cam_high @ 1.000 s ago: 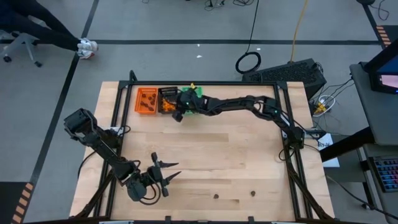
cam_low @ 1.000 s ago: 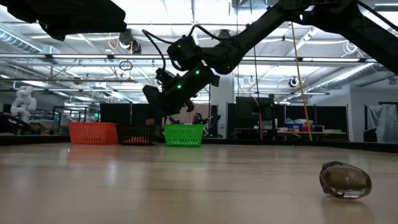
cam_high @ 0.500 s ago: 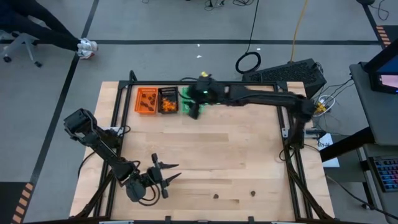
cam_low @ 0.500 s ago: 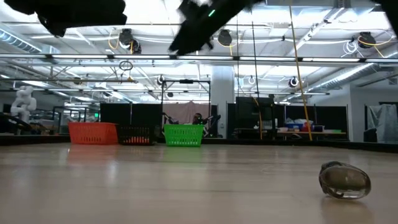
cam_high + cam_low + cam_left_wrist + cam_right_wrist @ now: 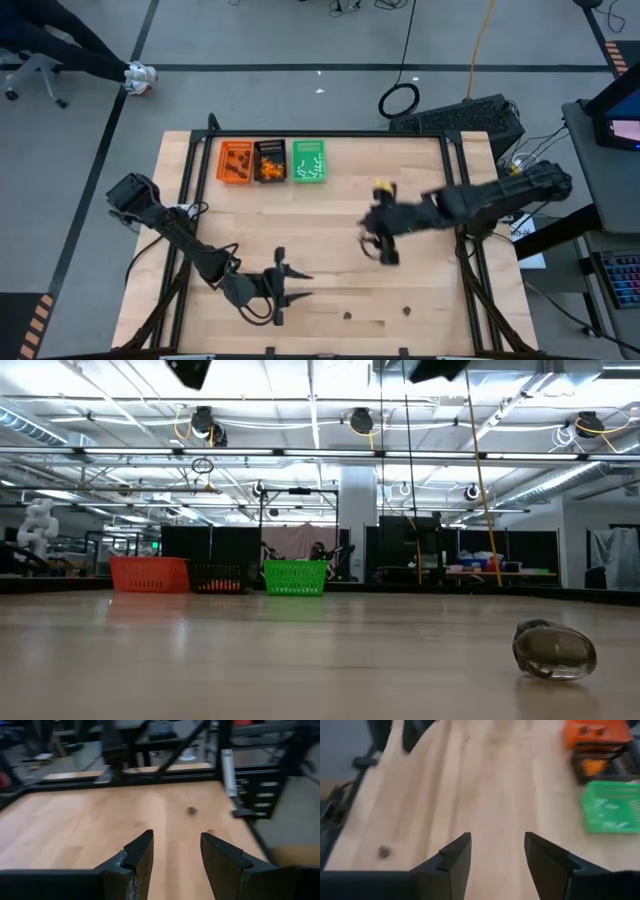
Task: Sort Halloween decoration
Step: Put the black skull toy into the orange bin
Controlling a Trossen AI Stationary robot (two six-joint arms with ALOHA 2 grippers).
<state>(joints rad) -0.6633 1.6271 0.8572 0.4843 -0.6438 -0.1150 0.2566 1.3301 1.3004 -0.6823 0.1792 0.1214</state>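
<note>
Brown blobs, two of them (image 5: 347, 314) (image 5: 407, 310), lie loose on the wooden table (image 5: 420, 180) near its front edge; no writing is readable anywhere. Orange tray (image 5: 236, 161), black tray (image 5: 270, 161) and green tray (image 5: 309, 162) hold sorted trinkets. Left gripper (image 5: 296, 285) and right gripper (image 5: 366, 240) hover with fingers apart, empty.

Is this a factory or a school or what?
It looks like a robot lab or workshop. Two robot arms work at a wooden table, a keyboard is on a desk and cables lie on the floor beside it, and the big hall behind has metal ceiling beams.
</note>
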